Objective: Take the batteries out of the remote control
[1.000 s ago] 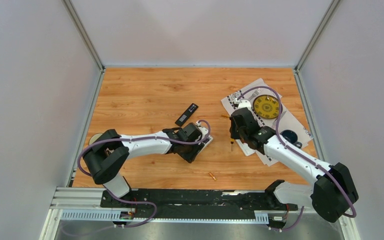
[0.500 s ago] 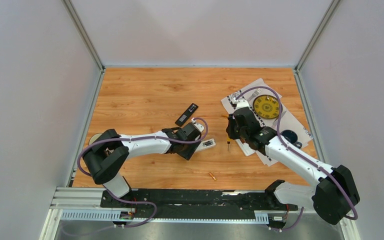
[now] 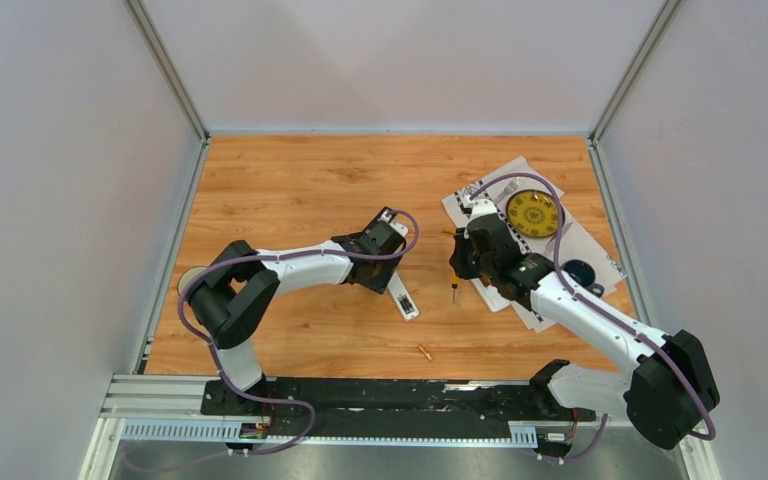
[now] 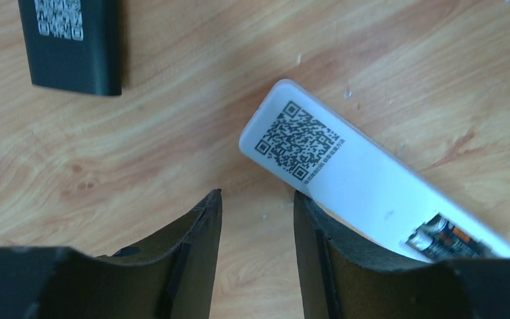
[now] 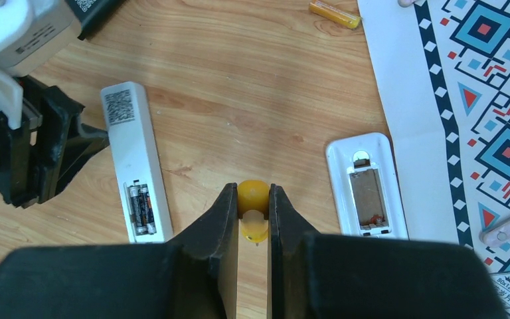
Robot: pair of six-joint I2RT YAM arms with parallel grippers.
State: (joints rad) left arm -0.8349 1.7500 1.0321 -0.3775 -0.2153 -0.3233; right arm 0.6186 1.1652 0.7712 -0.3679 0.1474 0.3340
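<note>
Two batteries are seen lying loose, one nearest of all; two batteries (image 5: 139, 209) are lodged in the remote (image 5: 131, 143) beyond. The left gripper (image 4: 257, 203) is held half-spread and empty at its end, and the right gripper (image 5: 253, 191) is clamped on a screwdriver (image 5: 254, 227). For the prying judged next, its tip must be set under them.

Room bright; light even, diffuse, from above. Overhead view sharp edge to edge; worktop (image 3: 290, 180) uniformly lit, arms casting faint soft shadows. Walls (image 3: 60, 200) flat pale grey. Left wrist view close-up: wood grain and code on white remote (image 4: 345, 166) crisp; thin soft shadow beside black remote (image 4: 73, 46); left gripper (image 4: 257, 203) near lens, dark, detail lost. Right wrist view: worktop and patterned sheet (image 5: 478, 100) in focus; right gripper (image 5: 253, 196) almost black, slightly soft; screwdriver (image 5: 254, 224) handle bright yellow with gentle sheen.
</note>
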